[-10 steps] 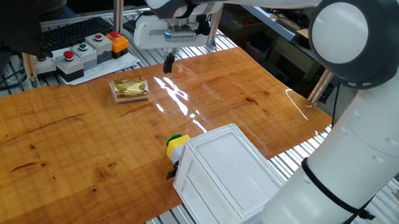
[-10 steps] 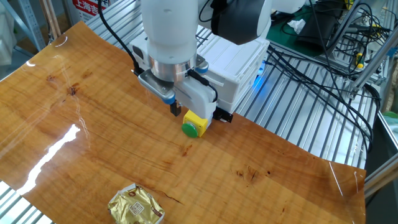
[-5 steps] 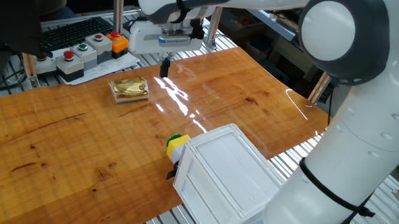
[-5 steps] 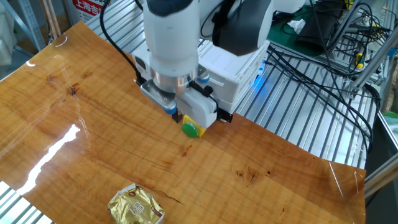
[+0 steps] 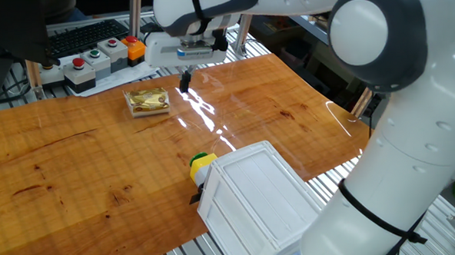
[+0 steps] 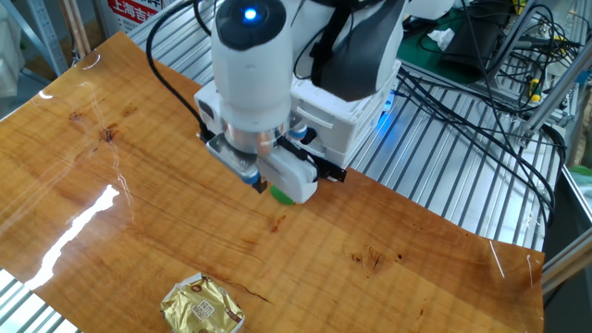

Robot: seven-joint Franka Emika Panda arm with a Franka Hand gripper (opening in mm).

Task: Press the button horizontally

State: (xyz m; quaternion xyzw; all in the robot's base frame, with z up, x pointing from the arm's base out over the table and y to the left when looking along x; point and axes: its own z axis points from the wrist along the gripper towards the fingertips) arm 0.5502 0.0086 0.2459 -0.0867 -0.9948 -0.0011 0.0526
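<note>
- button (image 5: 202, 166) is sitting low on the wooden table (image 5: 75, 157), its back touching the white plastic box (image 5: 257, 199), its green cap facing away from the box toward the open wood; in the other fixed view only a sliver of that green is showing (image 6: 280, 193) under the wrist.
- pincer (image 5: 185, 82) is hanging well apart from the button, above the wood; its fingers are closed.
- step in hand, as i judge it, is the approach: nothing is touching the cap yet.
- next move is calling for coming down to cap height, lining up on the cap's axis, then pushing level toward the box, which should be bracing the button.
- room is looking good: bare wood is lying between pincer and cap.
- gold foil packet (image 5: 148, 101) is lying well below and away from the pincer, off the line to the button.
- table's edge is running far behind the pincer, with grey boxes carrying coloured buttons (image 5: 101, 58) beyond it.
</note>
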